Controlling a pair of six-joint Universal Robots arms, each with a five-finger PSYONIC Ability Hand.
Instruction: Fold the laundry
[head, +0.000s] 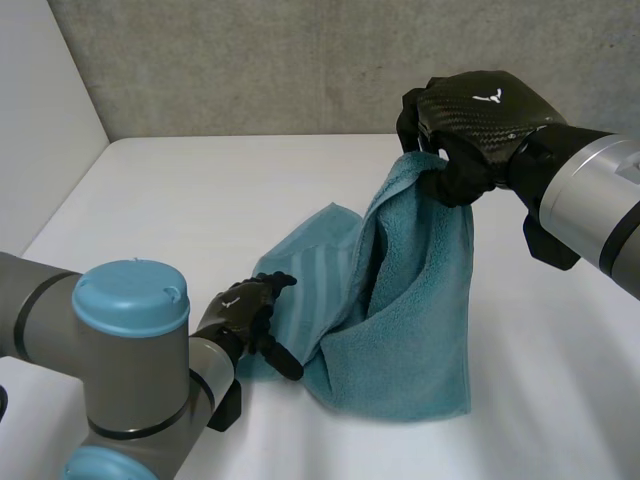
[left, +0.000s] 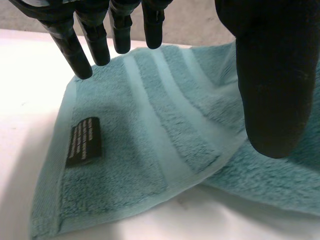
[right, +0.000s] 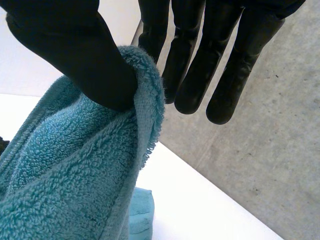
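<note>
1. Our right hand (head: 478, 115) pinches an edge of the teal towel (head: 415, 310) between thumb and fingers, raised at the far right. The rest drapes onto the white table (head: 190, 190).
2. Our left hand (head: 240, 308) sits at the towel's near-left part, fingers relaxed and spread beside the black label (left: 85, 141), gripping nothing.
3. We judge it best to pin that part down, then carry the raised edge across evenly.

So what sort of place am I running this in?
Probably a lab test cell, not a home: a plain white table, a grey concrete wall behind it, and one teal towel as the laundry.
</note>
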